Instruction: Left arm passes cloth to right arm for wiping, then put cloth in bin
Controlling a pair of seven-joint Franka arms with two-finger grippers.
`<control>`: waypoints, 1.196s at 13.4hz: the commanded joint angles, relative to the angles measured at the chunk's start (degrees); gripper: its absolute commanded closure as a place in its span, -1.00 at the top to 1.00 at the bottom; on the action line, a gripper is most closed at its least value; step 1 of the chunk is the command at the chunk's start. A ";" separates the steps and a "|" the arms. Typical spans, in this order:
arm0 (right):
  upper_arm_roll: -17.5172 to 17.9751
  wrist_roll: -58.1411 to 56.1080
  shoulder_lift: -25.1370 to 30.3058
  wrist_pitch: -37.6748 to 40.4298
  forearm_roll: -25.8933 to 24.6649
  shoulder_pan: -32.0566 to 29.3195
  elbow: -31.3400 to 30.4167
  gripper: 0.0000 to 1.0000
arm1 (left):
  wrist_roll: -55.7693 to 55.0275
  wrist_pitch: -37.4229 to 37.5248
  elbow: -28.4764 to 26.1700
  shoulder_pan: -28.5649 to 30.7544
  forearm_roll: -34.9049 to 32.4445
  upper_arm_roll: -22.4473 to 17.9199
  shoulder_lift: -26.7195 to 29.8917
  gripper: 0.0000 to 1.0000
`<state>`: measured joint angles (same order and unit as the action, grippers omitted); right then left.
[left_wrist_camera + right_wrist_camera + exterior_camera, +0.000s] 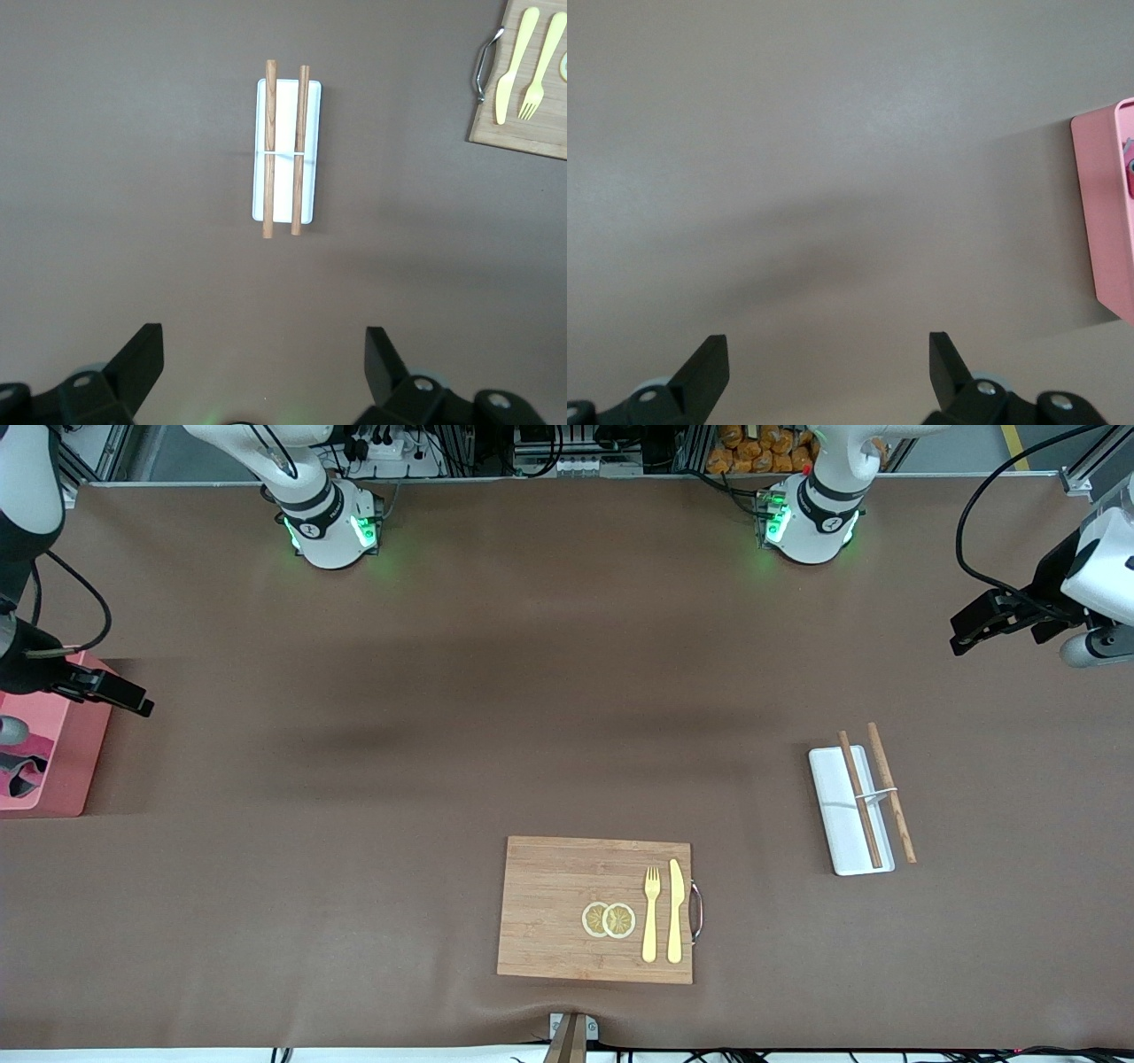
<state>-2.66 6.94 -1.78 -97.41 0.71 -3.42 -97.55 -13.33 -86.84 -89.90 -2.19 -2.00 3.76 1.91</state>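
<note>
The pink bin [75, 753] stands at the right arm's end of the table. The cloth [22, 772] lies crumpled inside it, showing crimson and dark grey. My right gripper [111, 693] is open and empty, up in the air beside the bin's edge. In the right wrist view its fingers [828, 354] are spread over bare table, with the bin's wall [1099, 212] and a sliver of cloth [1130, 168] at the side. My left gripper [979, 624] is open and empty over the left arm's end of the table. In the left wrist view [264, 354] it holds nothing.
A wooden board [558, 903] with lemon slices [609, 919], a fork and a knife lies near the front camera. A white tray [833, 797] with chopsticks lies toward the left arm's end. The tray [283, 181] and board [523, 133] also show in the left wrist view.
</note>
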 commanded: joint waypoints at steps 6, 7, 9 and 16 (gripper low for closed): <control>0.54 -0.70 0.81 -0.32 -0.35 -0.10 4.73 1.00 | 1.03 -0.78 0.86 -0.45 -0.90 0.20 0.90 1.00; 0.63 -0.79 0.81 -0.24 -0.27 -0.10 5.00 1.00 | 1.03 -0.78 0.87 -0.36 -0.81 0.20 0.90 1.00; 0.72 -0.70 0.81 1.68 0.25 0.17 5.70 1.00 | 0.94 -0.52 0.95 -0.36 0.41 0.20 0.90 1.00; 0.72 -0.44 0.81 2.75 0.34 0.17 6.32 1.00 | 0.94 -0.43 1.04 -0.36 0.42 0.20 0.81 1.00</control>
<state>-2.04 6.56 -1.34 -95.59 0.72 -3.23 -91.85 -13.24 -87.51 -88.89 -2.60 -1.98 3.88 1.95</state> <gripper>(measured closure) 0.000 0.000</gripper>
